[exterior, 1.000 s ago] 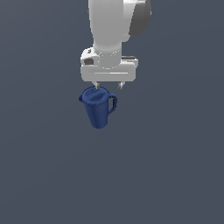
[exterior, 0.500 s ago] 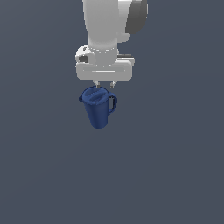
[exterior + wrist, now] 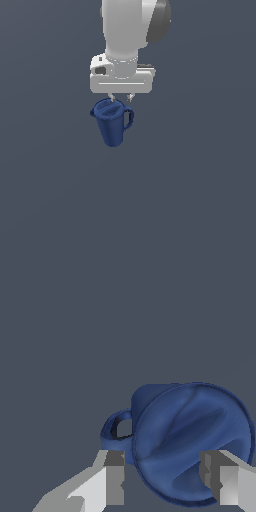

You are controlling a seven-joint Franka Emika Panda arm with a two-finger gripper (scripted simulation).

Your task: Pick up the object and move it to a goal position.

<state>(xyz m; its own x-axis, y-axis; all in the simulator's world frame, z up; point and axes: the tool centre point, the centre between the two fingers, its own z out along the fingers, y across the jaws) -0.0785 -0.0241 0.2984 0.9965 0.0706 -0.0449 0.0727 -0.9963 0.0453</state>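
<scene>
One pitcher (image 3: 113, 123), dark blue, is just under the gripper (image 3: 122, 97) in the exterior view, nothing visible beneath it. One finger sits over the lid, the other by the handle in the wrist view; the pads do not bite yet. Change over the last second: fingers drew inward from a wider spread, arm and pitcher barely shifted. Judgement: grasp step not yet done; carry to the goal yet to come, no goal marker visible

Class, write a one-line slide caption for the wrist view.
Seen from above, the gripper holds one finger over the blue pitcher's lid and the other by the handle sticking out sideways.
</scene>
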